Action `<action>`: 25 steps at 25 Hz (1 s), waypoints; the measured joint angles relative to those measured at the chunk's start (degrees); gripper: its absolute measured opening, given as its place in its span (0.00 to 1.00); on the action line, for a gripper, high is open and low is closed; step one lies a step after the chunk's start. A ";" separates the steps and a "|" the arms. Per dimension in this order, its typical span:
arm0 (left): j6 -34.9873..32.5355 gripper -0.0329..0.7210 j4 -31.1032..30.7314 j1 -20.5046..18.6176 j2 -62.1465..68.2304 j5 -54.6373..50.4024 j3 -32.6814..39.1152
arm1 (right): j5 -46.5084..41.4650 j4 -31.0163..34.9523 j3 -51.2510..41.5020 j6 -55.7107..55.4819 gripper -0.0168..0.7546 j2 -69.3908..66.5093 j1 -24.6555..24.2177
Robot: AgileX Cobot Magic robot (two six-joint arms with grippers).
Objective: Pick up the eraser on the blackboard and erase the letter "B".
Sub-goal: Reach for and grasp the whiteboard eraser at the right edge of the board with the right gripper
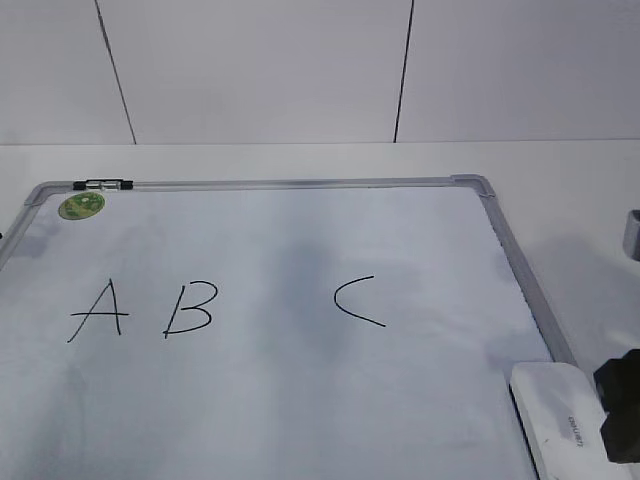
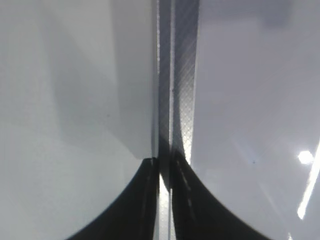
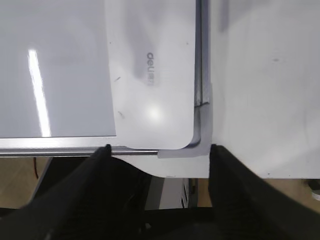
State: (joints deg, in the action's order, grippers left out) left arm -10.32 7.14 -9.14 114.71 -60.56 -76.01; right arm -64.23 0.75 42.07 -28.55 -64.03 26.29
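Note:
The blackboard (image 1: 300,400) is a white board with a grey frame, and the black letters A (image 1: 98,311), "B" (image 1: 190,308) and C (image 1: 357,301) are written on it. The white eraser (image 1: 556,420) lies flat on its near right corner. In the right wrist view the eraser (image 3: 150,75) is just ahead of my open right gripper (image 3: 159,149), whose fingers span its near end without touching it. That gripper (image 1: 620,405) shows at the exterior view's right edge. My left gripper (image 2: 165,167) is shut and empty over the board's frame (image 2: 175,75).
A round green sticker (image 1: 81,206) and a small black clip (image 1: 103,185) sit at the board's far left corner. The board's near right frame corner (image 3: 200,146) lies close to the table's front edge (image 3: 240,172). A white wall rises behind the table.

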 joint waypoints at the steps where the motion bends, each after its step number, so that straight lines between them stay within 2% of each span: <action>1: 0.00 0.13 0.00 0.00 0.00 0.00 0.00 | 0.16 -0.14 0.00 -0.10 0.62 0.00 0.00; 9: 0.00 0.13 0.00 0.00 0.00 0.00 0.00 | 2.98 -2.37 0.00 -0.63 0.63 -0.60 0.00; 11: 0.00 0.13 0.00 0.00 0.00 -0.11 0.00 | 4.18 -2.37 0.00 -0.76 0.69 -1.87 0.00; 14: 0.00 0.13 0.00 0.00 0.00 -0.11 0.00 | 4.99 -2.27 0.00 -0.78 0.82 -4.86 0.00; 16: 0.00 0.13 0.00 0.00 0.00 -0.22 -0.15 | 5.53 -2.27 0.00 -0.78 0.85 -7.43 0.00; 25: 0.00 0.13 0.10 0.00 0.00 -0.43 -0.23 | 12.51 -2.18 0.00 -0.78 0.85 -14.83 0.00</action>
State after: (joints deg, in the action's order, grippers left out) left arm -10.32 7.24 -9.14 114.71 -60.98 -76.24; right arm -51.71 -1.43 42.07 -29.33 -78.86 26.29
